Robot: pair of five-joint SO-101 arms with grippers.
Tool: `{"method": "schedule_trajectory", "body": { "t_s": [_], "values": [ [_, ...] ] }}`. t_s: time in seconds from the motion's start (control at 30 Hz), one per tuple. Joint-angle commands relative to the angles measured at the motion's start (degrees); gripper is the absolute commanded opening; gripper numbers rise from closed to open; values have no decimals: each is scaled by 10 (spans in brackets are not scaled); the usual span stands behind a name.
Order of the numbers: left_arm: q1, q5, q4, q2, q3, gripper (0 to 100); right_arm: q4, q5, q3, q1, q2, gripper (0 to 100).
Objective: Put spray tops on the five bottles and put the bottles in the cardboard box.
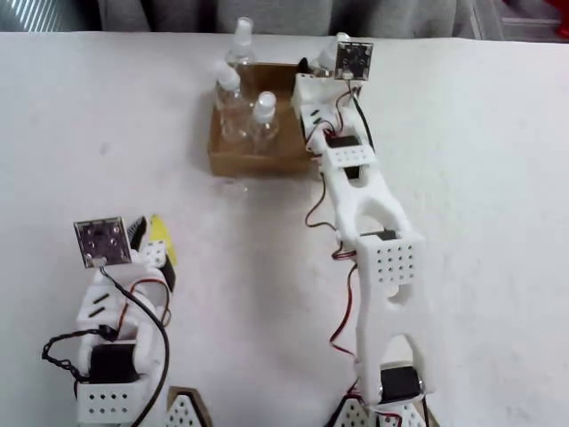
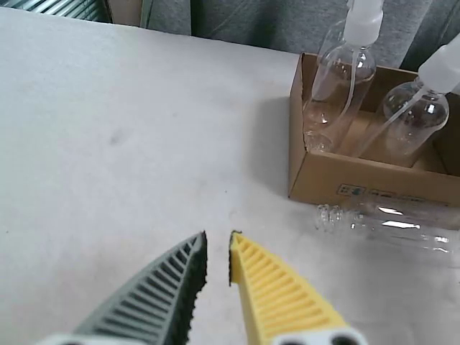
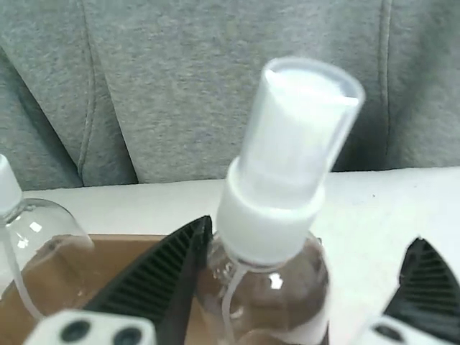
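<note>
**A:** Step in hand?

**B:** Boxing the fourth bottle [image 3: 269, 287], I'd judge. The right gripper [image 3: 313, 233] is at the box's [image 1: 258, 163] 2 o'clock corner. Its fingers are spread to either side of the bottle, one clearly off it, so it's released, not clamped. The spray top [image 3: 302, 122] is on. Can't tell whether the base is inside the wall.

**A:** What's in the box?

**B:** Three bottles [image 1: 229, 89] with tops, upright, from the 9 o'clock side to the middle.

**A:** What's left?

**B:** The last bottle [image 2: 388, 224] lies on its side on the table [image 1: 107, 116], just beside the box's 6 o'clock wall, neck bare. The left gripper [image 2: 218, 241] is at the table's 7 o'clock, fingers all but closed on nothing.

**A:** Next move?

**B:** My guess is back the right arm off without tipping the upright one, then fetch the lying one. It's round and likely to roll, so grip across the body.
</note>
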Motion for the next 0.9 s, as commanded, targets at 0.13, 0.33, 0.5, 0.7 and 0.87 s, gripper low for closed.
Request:
{"method": "schedule_trajectory", "body": {
  "t_s": [0.13, 0.33, 0.5, 0.7, 0.87],
  "values": [
    [-6, 3, -11, -7, 0, 83, 80, -16, -21, 0, -99, 361],
    [-6, 3, -11, -7, 0, 83, 167, -57, -21, 3, -137, 362],
    [-6, 3, -11, -7, 0, 83, 214, -57, -21, 4, -158, 362],
    [-6, 3, -11, -7, 0, 83, 271, -56, -21, 6, -180, 365],
    [-6, 2, -11, -7, 0, 83, 264, -53, -26, 3, -179, 365]
  ]
}}
